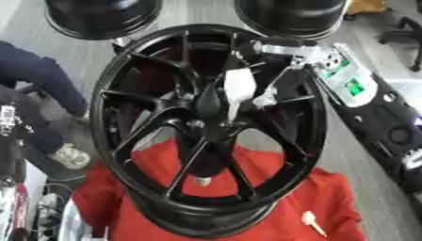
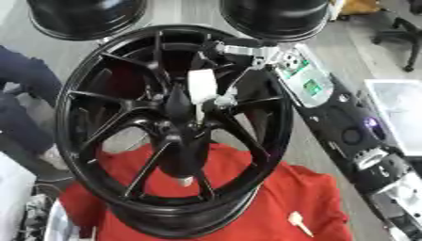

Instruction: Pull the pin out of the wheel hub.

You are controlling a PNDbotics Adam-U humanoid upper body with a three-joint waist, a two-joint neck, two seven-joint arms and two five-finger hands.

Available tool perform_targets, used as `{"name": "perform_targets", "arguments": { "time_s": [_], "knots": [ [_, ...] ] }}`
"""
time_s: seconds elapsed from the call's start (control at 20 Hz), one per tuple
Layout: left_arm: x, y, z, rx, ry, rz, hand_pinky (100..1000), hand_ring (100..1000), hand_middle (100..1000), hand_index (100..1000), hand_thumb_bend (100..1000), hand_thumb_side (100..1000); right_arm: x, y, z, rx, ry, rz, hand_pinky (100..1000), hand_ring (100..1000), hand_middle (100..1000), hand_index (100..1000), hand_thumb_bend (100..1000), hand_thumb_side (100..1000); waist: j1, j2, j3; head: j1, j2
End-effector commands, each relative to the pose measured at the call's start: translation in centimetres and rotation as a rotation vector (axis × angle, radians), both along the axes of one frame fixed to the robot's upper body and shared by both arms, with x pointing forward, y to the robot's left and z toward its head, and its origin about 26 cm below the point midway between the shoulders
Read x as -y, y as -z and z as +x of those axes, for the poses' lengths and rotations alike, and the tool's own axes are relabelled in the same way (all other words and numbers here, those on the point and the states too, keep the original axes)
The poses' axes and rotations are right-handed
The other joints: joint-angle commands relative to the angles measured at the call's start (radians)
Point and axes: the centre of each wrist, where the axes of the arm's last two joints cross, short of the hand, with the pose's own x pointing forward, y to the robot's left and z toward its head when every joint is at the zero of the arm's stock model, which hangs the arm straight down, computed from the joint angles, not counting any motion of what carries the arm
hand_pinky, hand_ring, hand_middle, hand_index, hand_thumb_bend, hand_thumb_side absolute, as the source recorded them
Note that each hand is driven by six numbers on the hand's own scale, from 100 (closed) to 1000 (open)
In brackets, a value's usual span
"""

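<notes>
The robot's right hand [image 1: 240, 89] reaches into the glossy black spoked wheel hub [image 1: 132, 155], fingers [image 1: 265, 100] curled at its centre; whether they hold the pin, I cannot tell.

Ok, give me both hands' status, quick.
Right hand: at the middle of the wheel; fingers cannot be told open or closed, nor whether it holds the pin.
Left hand: partly in view at the left edge.

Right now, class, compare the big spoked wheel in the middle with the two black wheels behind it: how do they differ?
The spoked wheel rests on a red cloth; the two wheels behind sit on bare grey floor. The right hand reaches into the spoked wheel's hub; nothing touches the two behind. The spoked wheel shows whole, those two partly cropped. All are glossy black.
</notes>
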Motion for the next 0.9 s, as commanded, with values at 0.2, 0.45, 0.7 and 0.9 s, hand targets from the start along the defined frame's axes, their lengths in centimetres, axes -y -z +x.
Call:
{"name": "perform_targets", "arguments": {
  "time_s": [0.2,0.45,0.7,0.9],
  "knots": [
    [0.1,-0.7,0.2,0.024,0.009,0.011,687,828,713,673,300,802,0.4,-1.4,-0.1,0.039,0.015,0.032,783,764,657,627,416,229,0.004,-0.01,-0.003,-0.002,-0.001],
    [0.1,-0.7,0.2,0.023,0.01,0.011,687,828,713,673,299,802,0.6,-1.7,-0.2,0.046,0.026,0.058,783,763,654,592,358,228,0.003,-0.011,-0.004,-0.003,-0.001],
    [0.1,-0.7,0.2,0.022,0.01,0.011,687,828,713,673,298,803,0.7,-2.2,-0.3,0.053,0.032,0.076,781,760,649,554,310,212,0.002,-0.011,-0.004,-0.003,-0.001],
    [0.1,-0.7,0.1,0.022,0.009,0.011,687,828,713,673,298,803,0.7,-2.9,-0.4,0.077,0.031,0.092,780,758,642,489,254,168,0.001,-0.012,-0.006,-0.002,-0.001]
  ]
}}
